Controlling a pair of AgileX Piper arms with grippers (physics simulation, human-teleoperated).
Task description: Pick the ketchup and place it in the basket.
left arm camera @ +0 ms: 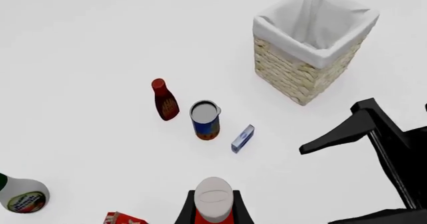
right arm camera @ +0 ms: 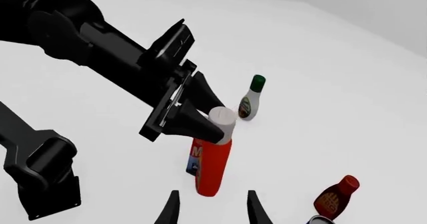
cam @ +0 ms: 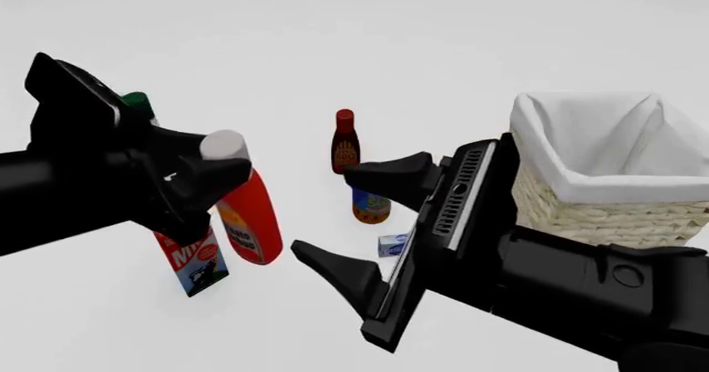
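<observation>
Two grippers, left gripper (cam: 216, 168) clamped on ketchup (cam: 252, 222) cap, right gripper (cam: 360, 222) spread wide, carton lettering unreadable.

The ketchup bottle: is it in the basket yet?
No. The ketchup is out of the basket, gripped at its white cap by the left gripper, well to the basket's left.
</observation>
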